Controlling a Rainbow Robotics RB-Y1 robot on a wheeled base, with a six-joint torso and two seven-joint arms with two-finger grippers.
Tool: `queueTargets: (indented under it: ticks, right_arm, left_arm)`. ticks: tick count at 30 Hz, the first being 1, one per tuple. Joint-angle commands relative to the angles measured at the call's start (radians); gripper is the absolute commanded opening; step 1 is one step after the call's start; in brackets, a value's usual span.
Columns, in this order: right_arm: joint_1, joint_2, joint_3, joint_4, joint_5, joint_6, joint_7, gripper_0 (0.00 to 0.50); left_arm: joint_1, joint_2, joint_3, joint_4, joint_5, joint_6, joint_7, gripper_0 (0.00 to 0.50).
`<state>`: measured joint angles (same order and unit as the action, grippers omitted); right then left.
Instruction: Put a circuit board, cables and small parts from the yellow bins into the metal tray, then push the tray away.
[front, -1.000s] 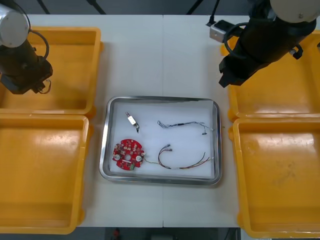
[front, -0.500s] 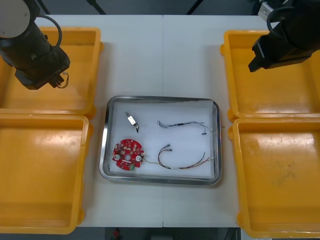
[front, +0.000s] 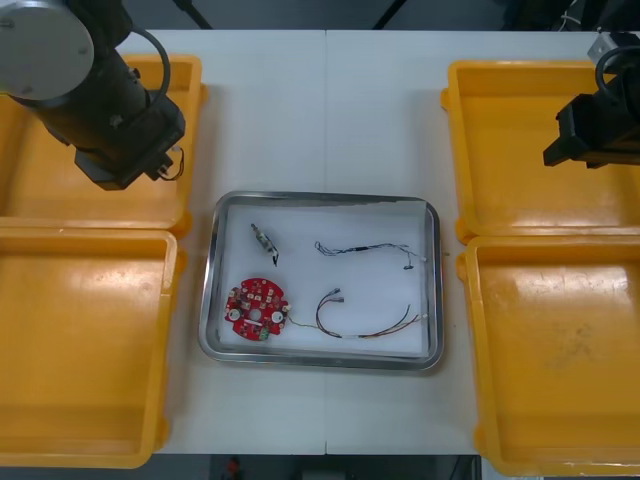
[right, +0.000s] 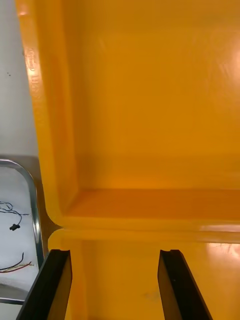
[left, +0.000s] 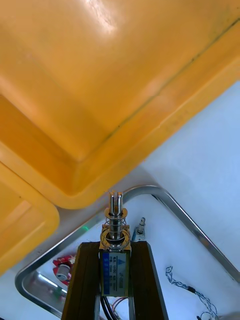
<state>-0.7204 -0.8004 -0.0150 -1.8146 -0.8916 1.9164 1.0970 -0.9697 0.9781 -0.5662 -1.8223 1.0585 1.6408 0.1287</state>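
Note:
In the left wrist view my left gripper (left: 115, 246) is shut on a small metal part (left: 114, 235) with a spring, held above the inner edge of the far left bin. From the front, the left arm (front: 118, 110) hangs over the inner edge of the far left yellow bin (front: 30, 180). The tray (front: 322, 197) holds a round red circuit board (front: 256, 309), another small metal part (front: 264, 241), a black cable (front: 365, 250) and a red and yellow cable (front: 365, 322). My right gripper (right: 115, 260) is open with nothing between its fingers, above the far right bin.
Two yellow bins stand at each side; the near left bin (front: 80, 350) and near right bin (front: 560, 350) lie bare. The right arm (front: 600, 125) is over the far right bin (front: 510, 150). White table (front: 325, 110) stretches beyond the tray.
The left arm has moved right, toward the tray, carrying the small metal part. The right arm has swung right, out over the far right bin.

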Motion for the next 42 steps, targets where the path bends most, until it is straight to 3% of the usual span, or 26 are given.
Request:
queueTargets:
  ticks: [1,9,17,27,33,42]
  right_arm:
    - [0.090,-0.043,-0.091,-0.098,0.014,0.003,-0.049,0.500]
    - [0.228,-0.043,-0.212,-0.201,0.011,0.003,-0.068,0.500]
    - [0.325,-0.043,-0.276,-0.253,0.002,0.003,-0.054,0.500]
    - [0.374,-0.043,-0.275,-0.275,-0.015,0.003,-0.035,0.500]
    - [0.429,-0.043,-0.273,-0.304,-0.023,0.003,-0.020,0.500]
    - [0.480,-0.043,-0.273,-0.335,-0.024,0.003,-0.011,0.500]
  left_arm:
    - [-0.038,-0.108,-0.053,-0.048,-0.118,0.020,0.089,0.000]
    - [-0.038,-0.256,-0.149,-0.006,-0.284,0.016,0.112,0.000]
    - [-0.038,-0.380,-0.188,0.049,-0.390,0.007,0.120,0.000]
    - [-0.038,-0.466,-0.238,0.101,-0.443,-0.007,0.131,0.000]
    - [-0.014,-0.522,-0.270,0.176,-0.517,-0.091,0.135,0.000]
    - [-0.009,-0.552,-0.308,0.239,-0.554,-0.124,0.137,0.000]
